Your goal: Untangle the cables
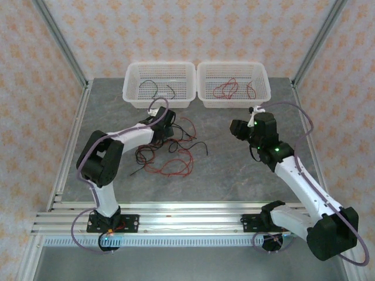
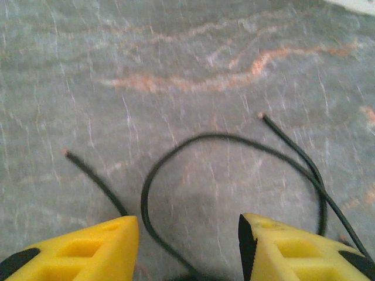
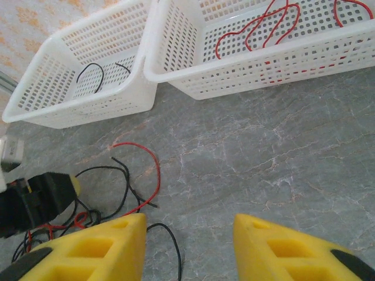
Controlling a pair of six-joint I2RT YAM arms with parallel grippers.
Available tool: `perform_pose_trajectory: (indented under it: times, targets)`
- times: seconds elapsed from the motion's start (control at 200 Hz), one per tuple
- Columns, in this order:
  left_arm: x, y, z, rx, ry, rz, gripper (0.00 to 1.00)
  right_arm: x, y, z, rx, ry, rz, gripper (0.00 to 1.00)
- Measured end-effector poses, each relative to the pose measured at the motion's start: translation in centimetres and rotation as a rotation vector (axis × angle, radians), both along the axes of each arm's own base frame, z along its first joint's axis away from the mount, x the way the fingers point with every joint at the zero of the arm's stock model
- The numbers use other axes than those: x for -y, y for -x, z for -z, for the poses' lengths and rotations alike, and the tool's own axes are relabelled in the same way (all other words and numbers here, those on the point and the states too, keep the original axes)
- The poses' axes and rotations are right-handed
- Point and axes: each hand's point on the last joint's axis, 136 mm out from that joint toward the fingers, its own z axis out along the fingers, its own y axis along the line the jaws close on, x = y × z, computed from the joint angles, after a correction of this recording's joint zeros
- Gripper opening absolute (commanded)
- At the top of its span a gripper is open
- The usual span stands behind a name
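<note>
The grey marbled table [image 1: 234, 170] carries the whole work area. The left arm [image 1: 126, 137] reaches forward over the table's left half. The right arm [image 1: 302, 178] angles in from the right side and ends well apart from the left arm.

Two white perforated baskets stand side by side at the far edge, touching or nearly so. The left basket [image 1: 158, 100] contains black wires [image 1: 155, 88]. The right basket [image 1: 231, 100] contains red wires [image 1: 225, 89].

The cables [image 1: 167, 155] lie on the table as a mixed heap of red and black strands, in front of the left basket and just beside the left arm's wrist. Loose ends spread out from the heap towards the table centre.

The left gripper [image 2: 187, 225] hangs low over the heap. Its yellow fingers [image 2: 88, 249] stand apart, unclenched. A black loop [image 2: 205, 136] lies on the table and runs in between them; neither finger is seen pressing on it. A second black strand [image 2: 94, 175] ends just beside the left finger.

The right gripper [image 3: 190, 225] is released, with a black strand on the table visible between its fingers and nothing grasped. It sits above the table to the right of the heap. A curved red strand [image 3: 157, 170] lies near its left finger.
</note>
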Motion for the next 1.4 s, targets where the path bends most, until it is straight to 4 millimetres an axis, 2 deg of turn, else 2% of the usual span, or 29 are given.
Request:
perform_pose_trajectory:
  times: [0.145,0.335,0.415,0.676,0.741,0.861,1.016,1.141,1.291,1.401]
  targets:
    - [-0.9,-1.5,0.6,0.005,-0.051,-0.028,0.48,0.2,0.4,-0.5,0.01,-0.003,0.001,0.43]
    - [-1.5,-1.3,2.8,-0.037,-0.109,-0.023,0.44,0.3,0.6,-0.6,0.011,-0.001,0.004,0.42]
    - [-1.5,-1.3,3.4,-0.05,-0.121,-0.017,0.34,0.3,0.7,-0.6,0.007,0.0,0.004,0.42]
    - [-1.4,-1.6,3.0,-0.033,-0.129,-0.001,0.01,0.7,1.1,-0.8,0.012,0.004,0.014,0.42]
    - [-1.4,-1.7,2.5,-0.024,-0.132,0.004,0.0,0.7,1.1,-0.9,0.013,0.005,0.015,0.42]
    - [-1.3,-1.9,0.1,0.021,-0.116,0.005,0.0,0.7,1.1,-0.9,0.013,0.005,0.016,0.42]
    - [-0.7,-1.8,-5.3,0.128,-0.078,0.01,0.0,0.4,1.3,-0.3,-0.001,-0.008,0.004,0.42]
    - [1.3,-0.5,-9.6,0.204,-0.055,0.052,0.0,-0.3,1.6,0.4,-0.02,-0.045,-0.023,0.4]
    - [4.1,1.3,-12.9,0.25,-0.038,0.117,0.0,-2.7,1.8,0.9,-0.038,-0.109,-0.087,0.4]
    - [5.1,2.3,-14.5,0.267,-0.038,0.142,0.0,-5.4,1.9,1.0,-0.047,-0.155,-0.149,0.4]
